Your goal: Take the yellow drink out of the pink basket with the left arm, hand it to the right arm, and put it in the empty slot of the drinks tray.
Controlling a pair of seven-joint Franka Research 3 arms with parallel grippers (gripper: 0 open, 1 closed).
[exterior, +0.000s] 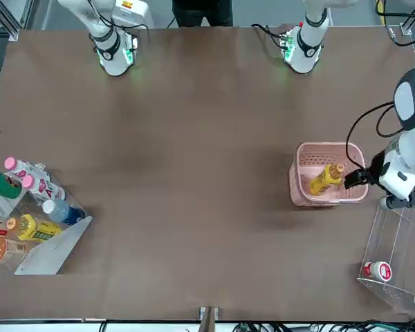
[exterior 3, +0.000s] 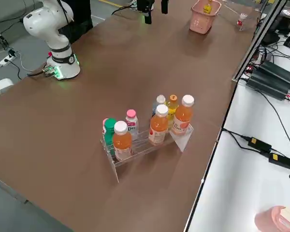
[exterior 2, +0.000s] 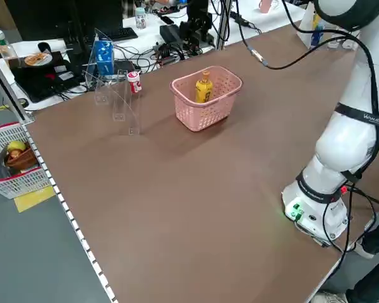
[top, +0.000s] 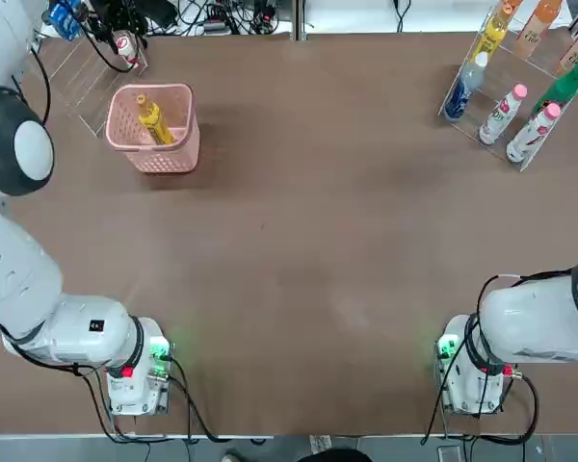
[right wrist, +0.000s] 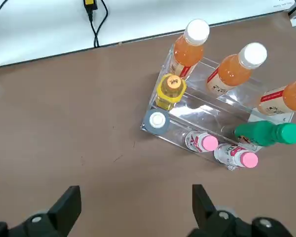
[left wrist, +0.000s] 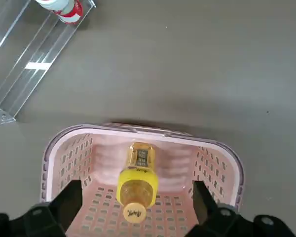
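Left hand (left wrist: pixel 138 217) sits right over the pink basket (top: pixel 155 154), fingers (left wrist: pixel 69 200) wide apart w/ nothing between them, straddling the yellow drink (left wrist: pixel 136 180) from above but not touching it as far as I can see. Drink's leaning inside the basket, cap up toward the hand; on the overhead view the basket's at about 10 o'clock on the tabletop (top: pixel 299 250). So the pick hasn't happened yet, this looks like the approach for step one. Right hand (right wrist: pixel 133 217) is idle, hanging over the far right of the tabletop, fingers also spread, empty, looking down on the drinks tray (top: pixel 520 159), which sits around 2 o'clock overhead. Tray holds orange, pink-capped, green, blue-ish and a yellow-w/-orange-top bottle; which slot is the free one I can't tell for sure from here. Also a second clear rack (top: pixel 82 82) just beyond the basket w/ a small red-and-white bottle (top: pixel 126 46), not part of the job. Still to do, by my read: close on the drink, lift out, hand over to the right arm, drop into the free slot. Basically everything's ahead.
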